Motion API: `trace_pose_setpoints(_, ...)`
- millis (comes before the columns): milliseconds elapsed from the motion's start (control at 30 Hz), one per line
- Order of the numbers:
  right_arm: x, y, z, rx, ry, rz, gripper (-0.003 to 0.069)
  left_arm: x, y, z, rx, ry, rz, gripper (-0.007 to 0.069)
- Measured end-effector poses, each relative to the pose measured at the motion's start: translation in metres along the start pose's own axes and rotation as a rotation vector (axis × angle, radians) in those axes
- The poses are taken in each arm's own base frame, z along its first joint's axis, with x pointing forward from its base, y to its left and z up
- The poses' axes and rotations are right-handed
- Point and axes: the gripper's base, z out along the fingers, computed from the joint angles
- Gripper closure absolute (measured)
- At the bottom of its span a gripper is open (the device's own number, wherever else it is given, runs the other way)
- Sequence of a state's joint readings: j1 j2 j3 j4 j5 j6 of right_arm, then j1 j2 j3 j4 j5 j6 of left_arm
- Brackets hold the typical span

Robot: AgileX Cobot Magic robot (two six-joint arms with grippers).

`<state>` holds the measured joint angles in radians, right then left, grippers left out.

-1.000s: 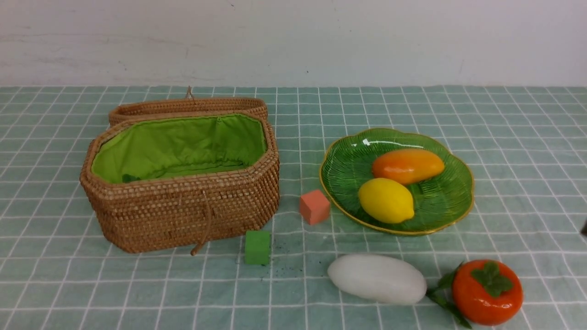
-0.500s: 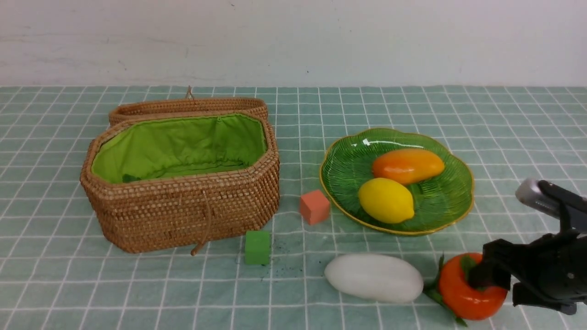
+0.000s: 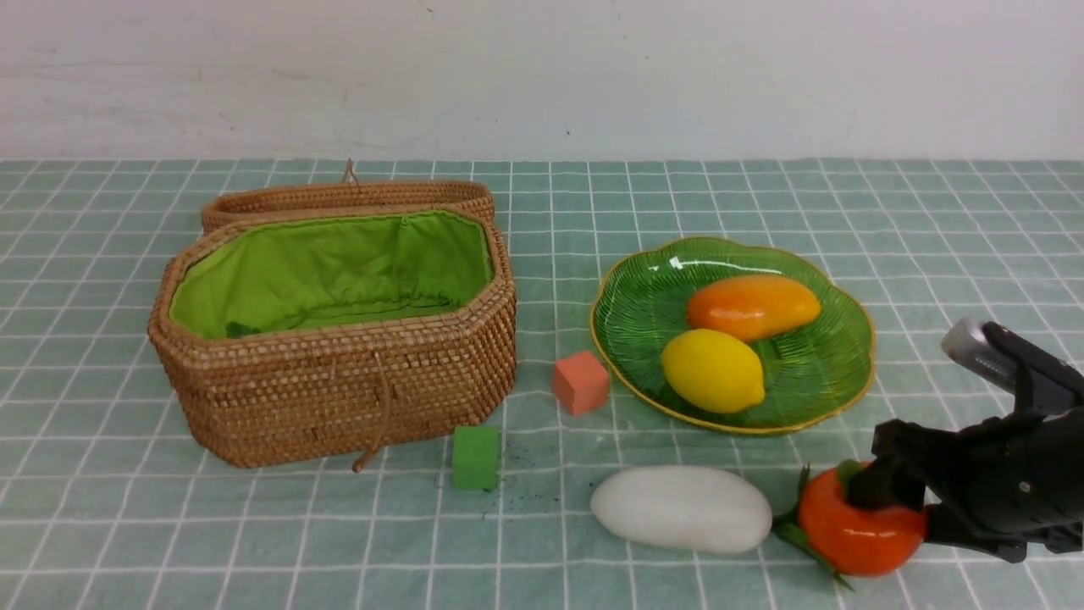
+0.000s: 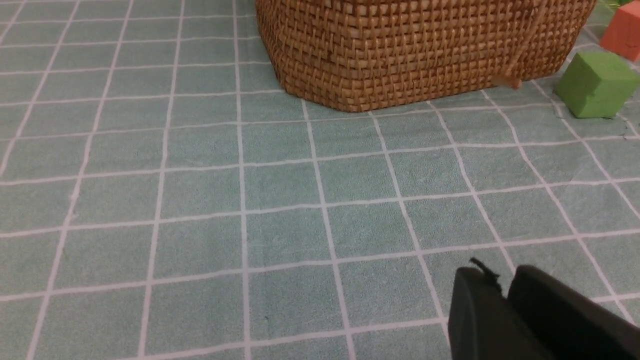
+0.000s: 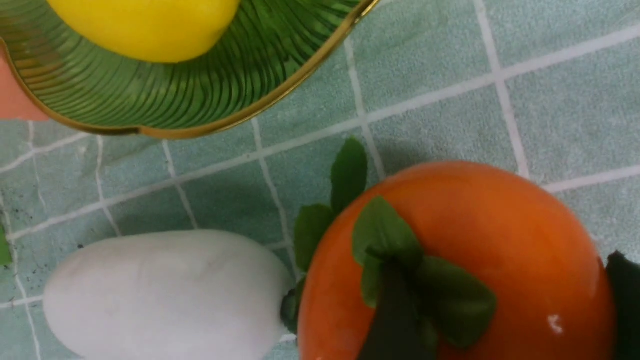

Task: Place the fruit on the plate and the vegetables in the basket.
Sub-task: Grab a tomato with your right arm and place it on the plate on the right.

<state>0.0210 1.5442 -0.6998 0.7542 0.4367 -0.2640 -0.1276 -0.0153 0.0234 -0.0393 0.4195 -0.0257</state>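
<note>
The right gripper [image 3: 913,512] has its jaws spread wide around the persimmon [image 3: 847,534], which sits on the checked cloth [image 3: 762,203] at about 5 o'clock of the table. One finger [image 5: 392,320] lies across the green leafy cap, and the other [image 5: 625,300] touches the fruit's far flank. Whether they squeeze it firmly I cannot tell. The right arm comes in low from the 3 o'clock edge, wrist aimed toward 9 o'clock and close over the cloth.

The radish [image 3: 682,508] lies at the persimmon's 9 o'clock, its leaf end against the fruit. The plate [image 3: 644,296] is at the persimmon's 11 o'clock, with the mango [image 3: 752,307] and the lemon [image 3: 713,370] on it. The open basket [image 3: 339,390] stands at the plate's 9 o'clock.

The left gripper [image 4: 502,287] has its fingers slightly apart with nothing between them. It hangs over bare cloth, out of the front view, with the basket wall and a green cube [image 4: 595,85] ahead of it.
</note>
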Motion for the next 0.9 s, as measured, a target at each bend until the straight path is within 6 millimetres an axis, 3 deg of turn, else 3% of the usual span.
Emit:
trace_pose_setpoints(267, -0.005, 0.008, -0.011, -0.009, 0.037, -0.115, 0.0174, 0.000, 0.000, 0.000, 0.000, 0.000, 0.000, 0.0532)
trace_pose_setpoints(300, -0.008, 0.011, -0.014, -0.013, 0.037, -0.135, 0.0202, 0.000, 0.000, 0.000, 0.000, 0.000, 0.000, 0.0532)
trace_pose_setpoints(367, -0.017, 0.019, -0.024, -0.027, 0.014, -0.157, 0.0272, 0.000, 0.000, 0.000, 0.000, 0.000, 0.000, 0.0532)
trace_pose_setpoints(533, -0.052, 0.045, -0.052, -0.073, -0.114, -0.202, 0.0264, 0.000, 0.000, 0.000, 0.000, 0.000, 0.000, 0.0531)
trace_pose_setpoints(667, -0.073, 0.057, -0.061, -0.093, -0.183, -0.223, 0.0264, 0.000, 0.000, 0.000, 0.000, 0.000, 0.000, 0.0524)
trace_pose_setpoints(733, -0.081, 0.059, -0.056, -0.090, -0.197, -0.221, 0.0264, 0.000, 0.000, 0.000, 0.000, 0.000, 0.000, 0.0522)
trace_pose_setpoints(900, -0.097, 0.048, -0.017, -0.062, -0.216, -0.128, 0.0264, 0.000, 0.000, 0.000, 0.000, 0.000, 0.001, 0.0515)
